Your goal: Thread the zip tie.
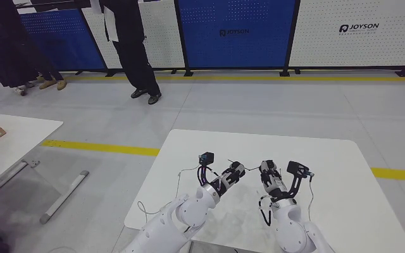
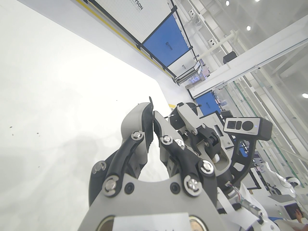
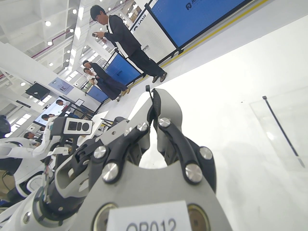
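Left gripper (image 2: 153, 111), right gripper (image 3: 153, 97): both jaws closed on 1 black zip tie (image 3: 147, 89). Right wrist view: second zip tie (image 3: 281, 129) flat on clear sheet (image 3: 294, 111), bench (image 3: 228, 78)

We look down and forward from above the arms (image 1: 196, 212), taking in most of the white desk (image 1: 345, 183), the floor (image 1: 253, 107) and the blue panels (image 1: 235, 31) behind. Our wrist cameras sit close behind the left tool (image 2: 153, 115) and the right tool (image 3: 152, 104), aimed low across the desk and up toward the ceiling (image 2: 228, 5). Each also catches the other arm beside it; all three share the desk top.
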### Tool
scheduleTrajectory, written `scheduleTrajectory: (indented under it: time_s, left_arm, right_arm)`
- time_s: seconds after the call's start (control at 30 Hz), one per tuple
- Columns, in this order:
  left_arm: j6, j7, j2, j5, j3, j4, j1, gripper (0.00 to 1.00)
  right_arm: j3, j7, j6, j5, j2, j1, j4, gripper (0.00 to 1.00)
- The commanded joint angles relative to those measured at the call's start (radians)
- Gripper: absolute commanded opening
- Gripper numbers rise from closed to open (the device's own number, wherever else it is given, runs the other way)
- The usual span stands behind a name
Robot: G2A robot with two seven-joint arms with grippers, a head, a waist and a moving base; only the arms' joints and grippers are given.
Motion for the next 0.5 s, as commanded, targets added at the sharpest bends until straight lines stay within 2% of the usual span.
scheduleTrajectory:
  time_s: [0.0,0.47]
  left_arm:
    - [0.0,0.0,0.0,0.0,0.0,0.0,0.0,0.0]
    - [0.0,0.0,0.0,0.0,0.0,0.0,0.0,0.0]
  right_arm:
    - [0.001,-0.001,0.001,0.001,-0.001,0.0,0.0,0.0]
    - [0.007,-0.006,0.004,-0.005,-0.005,-0.006,-0.006,0.0]
